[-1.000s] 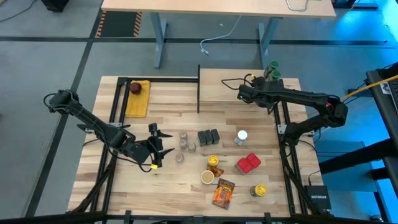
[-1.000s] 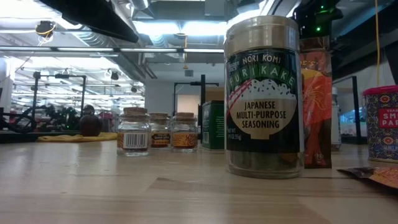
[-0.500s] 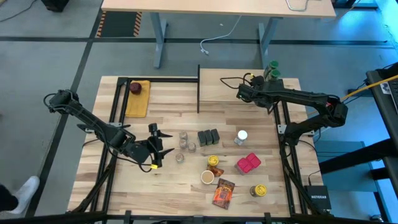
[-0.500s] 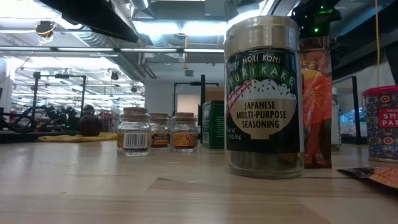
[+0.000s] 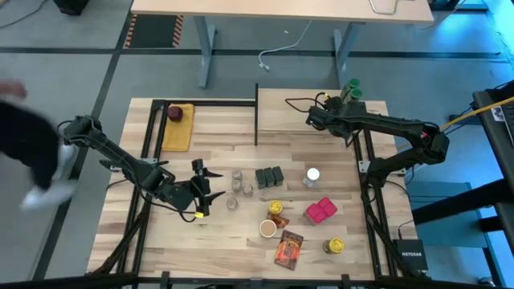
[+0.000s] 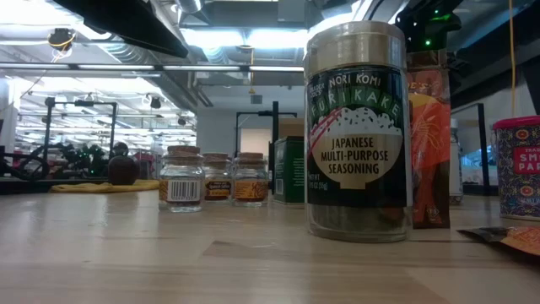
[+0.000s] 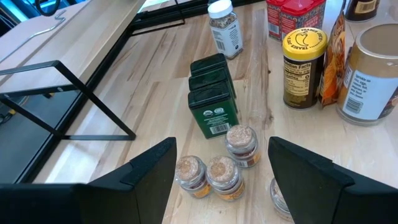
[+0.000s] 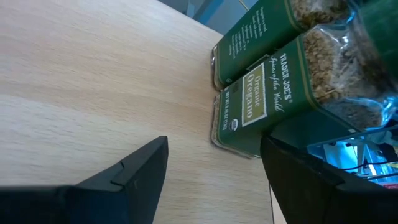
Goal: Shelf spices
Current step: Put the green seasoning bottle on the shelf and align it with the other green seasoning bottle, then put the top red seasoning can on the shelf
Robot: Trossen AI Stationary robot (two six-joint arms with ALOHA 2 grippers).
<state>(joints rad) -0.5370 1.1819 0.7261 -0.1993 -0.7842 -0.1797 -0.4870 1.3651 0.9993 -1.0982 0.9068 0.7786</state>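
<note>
3 small cork-topped jars (image 7: 214, 171), likely light and breakable, are faced by the part-open left tool (image 7: 221, 180); sides should be gripped.

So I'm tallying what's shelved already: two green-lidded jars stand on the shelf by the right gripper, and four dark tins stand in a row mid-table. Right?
Not quite. The high view shows three dark tins in the row mid-table, not four. The rest holds: two green-lidded jars stand on the shelf by the right gripper.
</note>
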